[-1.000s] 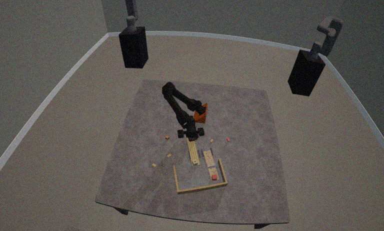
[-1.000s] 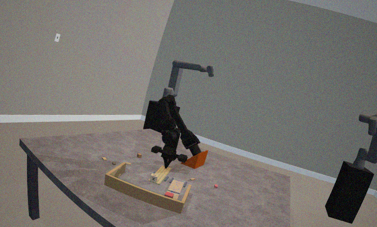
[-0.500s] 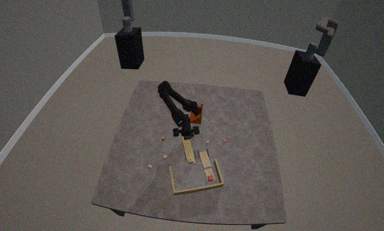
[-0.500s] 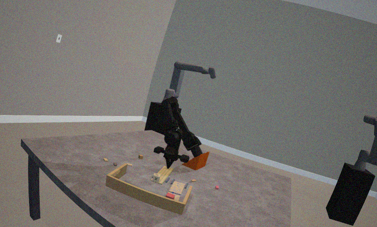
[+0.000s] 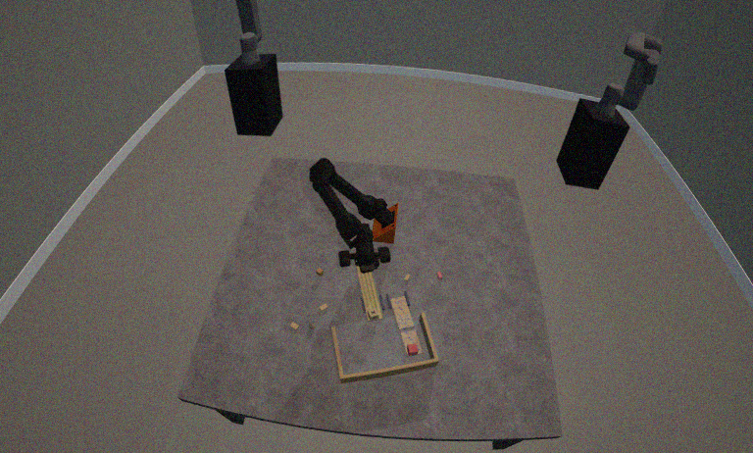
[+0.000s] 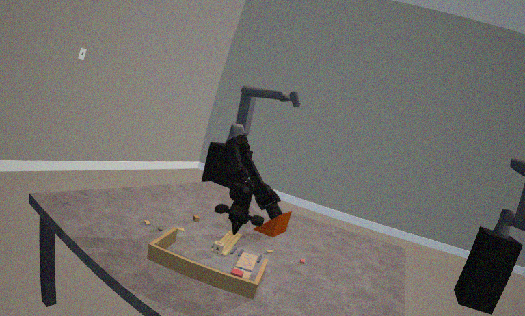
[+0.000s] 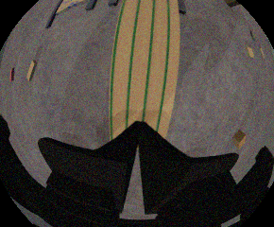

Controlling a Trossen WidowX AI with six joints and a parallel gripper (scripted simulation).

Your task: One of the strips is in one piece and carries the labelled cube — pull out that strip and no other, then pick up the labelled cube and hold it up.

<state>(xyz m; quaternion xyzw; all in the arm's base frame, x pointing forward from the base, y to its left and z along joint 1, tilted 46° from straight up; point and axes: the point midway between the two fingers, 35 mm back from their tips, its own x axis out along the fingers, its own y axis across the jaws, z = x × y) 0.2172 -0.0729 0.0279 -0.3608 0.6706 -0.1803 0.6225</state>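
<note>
The green-striped strip (image 5: 369,290) (image 6: 231,243) (image 7: 144,71) is in one piece. The pale labelled cube (image 5: 373,313) (image 6: 217,247) stands on its far end, with a dark X on its side; the wrist view does not show it. My gripper (image 5: 366,269) (image 6: 234,232) (image 7: 139,125) is shut and empty, its tips down at the strip's near end; whether they touch it is hard to tell. The blue-speckled strip (image 5: 401,311) (image 6: 247,260) (image 7: 73,5) lies beside it, with a gap before its far piece (image 5: 408,336), which carries a red cube (image 5: 412,349) (image 6: 237,273).
A low three-sided wooden wall (image 5: 388,370) (image 6: 201,272) surrounds the far ends. Short dark rails (image 5: 407,298) (image 6: 260,258) (image 7: 52,18) flank the strips. An orange wedge (image 5: 384,232) (image 6: 276,226) is near the arm. Loose bits include a brown block (image 5: 319,271) (image 6: 196,218) (image 7: 240,138) and a small red block (image 5: 439,275) (image 6: 302,260).
</note>
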